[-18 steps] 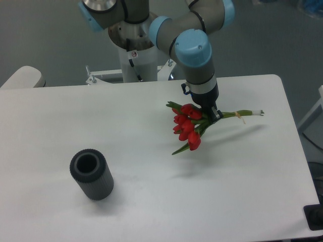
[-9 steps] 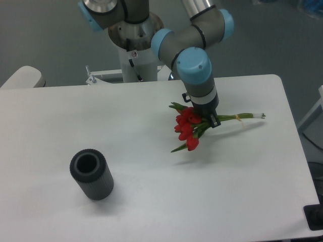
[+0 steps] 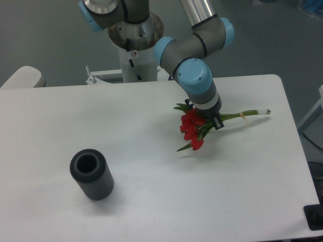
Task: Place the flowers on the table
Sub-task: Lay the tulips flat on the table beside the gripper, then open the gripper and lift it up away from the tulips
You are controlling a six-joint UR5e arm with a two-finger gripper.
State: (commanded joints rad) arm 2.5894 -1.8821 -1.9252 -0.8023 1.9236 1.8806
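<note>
While the claw point(image 3: 209, 119) grips the flowers point(image 3: 193, 130), the white table point(image 3: 151, 201) stands on grey floor point(image 3: 45, 35).

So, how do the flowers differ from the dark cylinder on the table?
The flowers are red with thin green stems; the cylinder is dark grey, ribbed and hollow. The flowers are clamped in the gripper, stems pointing right; the cylinder stands alone near the table's front left. Both are over the white tabletop.
</note>
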